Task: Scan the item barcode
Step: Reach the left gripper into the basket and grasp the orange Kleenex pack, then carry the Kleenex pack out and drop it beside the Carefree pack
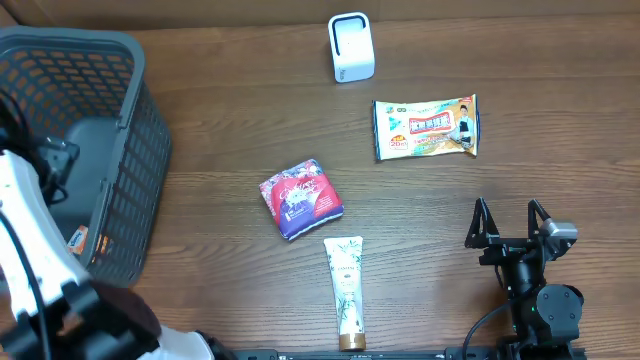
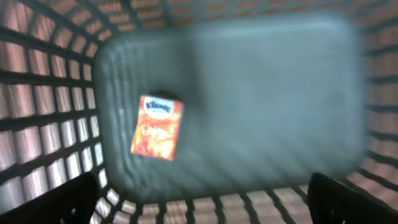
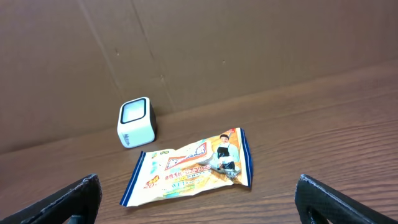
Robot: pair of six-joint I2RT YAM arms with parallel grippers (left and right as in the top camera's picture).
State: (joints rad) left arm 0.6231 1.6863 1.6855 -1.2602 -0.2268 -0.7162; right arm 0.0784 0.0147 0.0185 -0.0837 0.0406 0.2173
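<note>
The white cube scanner (image 1: 352,47) (image 3: 136,122) stands at the back of the table. An orange tissue pack (image 2: 157,127) lies flat on the floor of the grey basket (image 1: 130,70), apart from my left gripper (image 2: 205,200), which hangs open above it with nothing between its fingers (image 2: 73,200). The view there is blurred. My right gripper (image 1: 510,215) (image 3: 199,200) stands open and empty near the front right. It faces a yellow snack packet (image 1: 426,127) (image 3: 193,165) that lies in front of the scanner.
A red and blue pouch (image 1: 301,198) lies mid-table. A white tube (image 1: 346,290) lies just in front of it, near the front edge. The basket's mesh walls (image 2: 43,106) surround the left gripper. A brown wall (image 3: 249,43) rises behind the scanner.
</note>
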